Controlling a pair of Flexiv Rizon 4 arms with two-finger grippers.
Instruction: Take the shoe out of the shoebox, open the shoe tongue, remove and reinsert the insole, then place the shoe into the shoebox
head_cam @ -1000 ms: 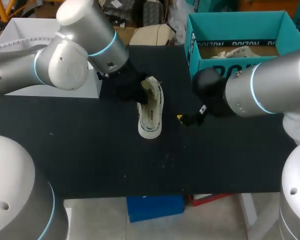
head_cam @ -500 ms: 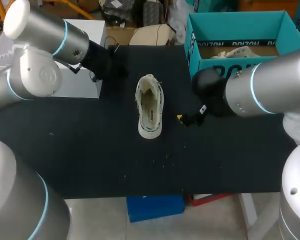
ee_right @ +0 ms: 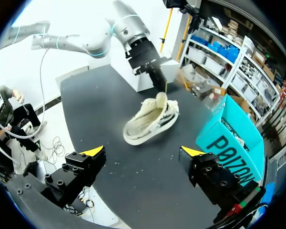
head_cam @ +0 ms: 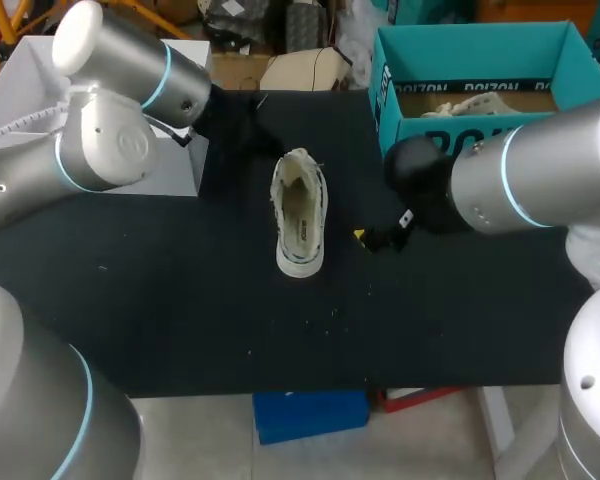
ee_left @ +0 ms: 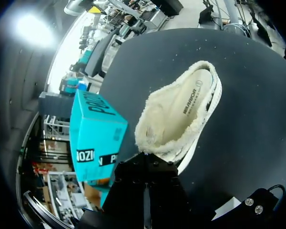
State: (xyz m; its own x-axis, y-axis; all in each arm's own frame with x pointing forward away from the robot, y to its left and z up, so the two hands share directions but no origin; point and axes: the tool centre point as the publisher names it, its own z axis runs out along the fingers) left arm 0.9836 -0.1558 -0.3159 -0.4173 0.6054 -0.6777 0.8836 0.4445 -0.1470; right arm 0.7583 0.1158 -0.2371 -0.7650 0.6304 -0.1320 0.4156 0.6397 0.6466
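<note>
A cream, fleece-lined shoe lies upright in the middle of the black table, its printed insole showing inside. My left gripper hangs beyond the shoe's far end, a little to its left, shut and holding nothing. In the left wrist view the shoe lies just ahead of the closed fingers. My right gripper stands open to the right of the shoe, apart from it. The teal shoebox stands at the back right with a second shoe inside.
A white box stands at the table's left edge, under my left arm. The teal shoebox shows beside the shoe in the left wrist view, and the same shoebox stands close to my right gripper.
My left gripper has let go of the shoe's far end and drawn back to the far left. The shoe's opening is now uncovered. The right arm has not moved.
</note>
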